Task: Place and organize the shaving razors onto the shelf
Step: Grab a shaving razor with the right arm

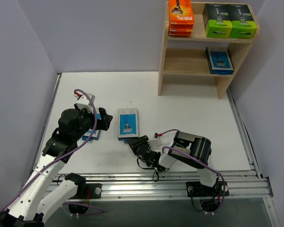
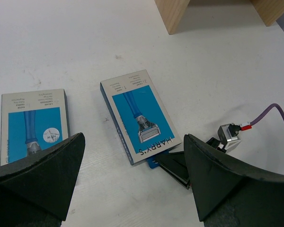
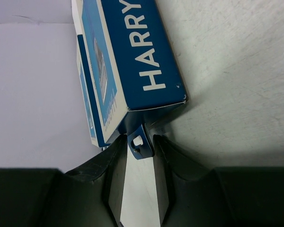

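Near the left edge of the desk [image 1: 189,118], your left gripper [image 2: 132,182] hangs with its jaws spread wide and nothing between them. Its dark fingers [image 2: 40,182] frame the bottom of the left wrist view. Just under and beside it, the left light-blue pack [image 2: 33,124] lies flat and face up on the desk, and the top view shows only its edge past the gripper.

A little to the right, around the middle of the desk, the middle light-blue pack [image 1: 128,124] also lies face up. Its long side runs from the near edge toward the far edge, apart from the left pack.

At that pack's near end your right gripper [image 1: 132,141] lies low along the desk. Its jaws are narrow and pinch the small blue hang tab [image 3: 140,144] that sticks out of the pack's end, with a finger pressed against each side of the tab.

The shelf [image 1: 166,56] stands in the far right corner of the desk. On its upper tier the orange packs [image 1: 181,18] are stacked at the left end and the two black boxes [image 1: 229,21] with lime-green ends sit side by side at the right end. On the lower tier, a third light-blue pack [image 1: 219,60] lies at the right end.
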`<state>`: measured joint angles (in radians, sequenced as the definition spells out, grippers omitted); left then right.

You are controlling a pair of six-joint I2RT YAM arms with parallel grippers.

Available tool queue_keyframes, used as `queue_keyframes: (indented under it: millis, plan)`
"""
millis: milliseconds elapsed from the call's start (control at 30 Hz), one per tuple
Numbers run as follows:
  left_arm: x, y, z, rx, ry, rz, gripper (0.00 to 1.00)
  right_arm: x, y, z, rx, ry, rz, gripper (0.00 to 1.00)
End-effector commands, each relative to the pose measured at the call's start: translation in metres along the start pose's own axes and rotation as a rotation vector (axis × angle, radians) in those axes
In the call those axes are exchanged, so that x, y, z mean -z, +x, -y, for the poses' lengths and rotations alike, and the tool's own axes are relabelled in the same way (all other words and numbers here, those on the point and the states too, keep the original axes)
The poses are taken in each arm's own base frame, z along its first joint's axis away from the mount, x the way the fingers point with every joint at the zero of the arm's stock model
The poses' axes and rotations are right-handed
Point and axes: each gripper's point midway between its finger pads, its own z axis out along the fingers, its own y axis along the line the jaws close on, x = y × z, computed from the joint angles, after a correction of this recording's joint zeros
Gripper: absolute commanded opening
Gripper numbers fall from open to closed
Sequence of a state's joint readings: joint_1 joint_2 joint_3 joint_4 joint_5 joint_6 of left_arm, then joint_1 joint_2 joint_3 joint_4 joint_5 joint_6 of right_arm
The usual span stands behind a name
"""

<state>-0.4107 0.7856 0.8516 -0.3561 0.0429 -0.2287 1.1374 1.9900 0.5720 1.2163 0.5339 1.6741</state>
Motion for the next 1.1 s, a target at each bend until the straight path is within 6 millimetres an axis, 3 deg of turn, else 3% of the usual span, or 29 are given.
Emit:
queue_keyframes:
  millis: [0, 367, 467, 867, 1067]
  plan:
    - [0.002, -0.020, 0.009, 0.005, 0.035, 0.061, 0.94, -0.005, -0.013, 0.030, 0.084, 0.089, 0.048, 0.24]
    - [0.001, -0.019, 0.012, 0.004, 0.052, 0.054, 0.94, -0.007, -0.026, 0.016, 0.092, 0.056, 0.099, 0.18]
    - [0.000, -0.018, 0.013, 0.004, 0.053, 0.049, 0.94, -0.008, -0.031, 0.009, 0.102, 0.041, 0.109, 0.12]
    - [0.001, -0.019, 0.012, 0.000, 0.049, 0.055, 0.94, -0.001, -0.056, -0.041, 0.157, -0.104, 0.115, 0.00]
    - [0.003, -0.021, 0.013, -0.002, 0.051, 0.061, 0.94, 0.010, -0.067, -0.062, 0.201, -0.154, 0.093, 0.00]
